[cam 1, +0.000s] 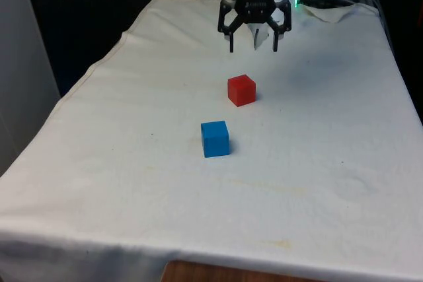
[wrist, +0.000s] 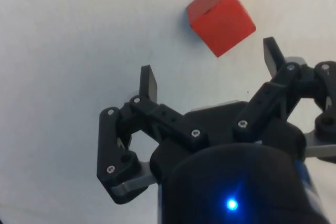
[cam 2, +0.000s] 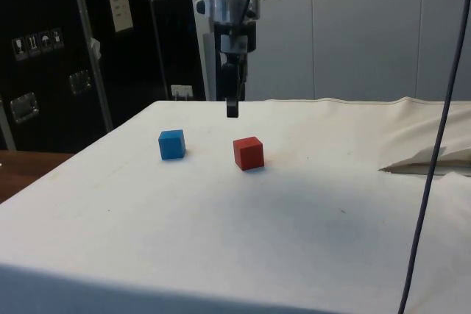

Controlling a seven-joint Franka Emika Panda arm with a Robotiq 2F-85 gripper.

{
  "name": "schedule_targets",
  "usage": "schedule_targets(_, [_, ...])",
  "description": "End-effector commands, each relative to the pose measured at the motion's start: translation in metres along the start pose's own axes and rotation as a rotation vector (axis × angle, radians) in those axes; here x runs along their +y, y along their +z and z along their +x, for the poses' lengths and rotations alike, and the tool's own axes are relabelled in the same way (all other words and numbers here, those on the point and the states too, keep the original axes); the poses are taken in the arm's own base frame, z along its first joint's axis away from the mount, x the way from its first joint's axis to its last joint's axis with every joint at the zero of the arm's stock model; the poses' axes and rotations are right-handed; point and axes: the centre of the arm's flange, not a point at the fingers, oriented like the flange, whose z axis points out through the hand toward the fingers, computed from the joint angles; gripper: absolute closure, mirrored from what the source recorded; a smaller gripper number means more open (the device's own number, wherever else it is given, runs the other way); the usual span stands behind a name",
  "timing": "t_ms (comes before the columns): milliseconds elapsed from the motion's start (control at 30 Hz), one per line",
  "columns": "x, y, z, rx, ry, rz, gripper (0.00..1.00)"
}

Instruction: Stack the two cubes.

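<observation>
The gripper point(cam 1: 254, 43) hangs in the air above the cloth point(cam 1: 132, 163), its two fingers spread wide apart with nothing between them. It holds nothing and touches nothing.

The red cube point(cam 1: 241, 90) rests on the cloth below the gripper and a little nearer the front camera, slightly to the front view's left of the point midway between the fingertips. In the side view the gripper point(cam 2: 232, 108) hangs above and just left of the red cube point(cam 2: 249, 153), with a clear gap of air between fingertip and cube. In the wrist view the red cube point(wrist: 220, 17) lies beyond the fingertips point(wrist: 148, 81), not between them, turned at an angle to the line of the fingers.

The blue cube point(cam 1: 215, 139) sits on the cloth nearer the front camera than the red one and to the front view's left of it; the two are near each other but apart. In the side view the blue cube point(cam 2: 171, 144) lies left of the red cube, farther from the gripper.
</observation>
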Motion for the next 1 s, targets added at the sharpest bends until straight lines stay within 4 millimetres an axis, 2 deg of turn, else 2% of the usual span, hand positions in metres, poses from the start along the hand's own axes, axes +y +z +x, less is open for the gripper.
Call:
schedule_targets(0, [-0.001,0.003,0.0,0.016,-0.011,0.007,0.0])
schedule_targets(967, [0.006,0.034,-0.008,-0.014,-0.159,0.001,0.0])
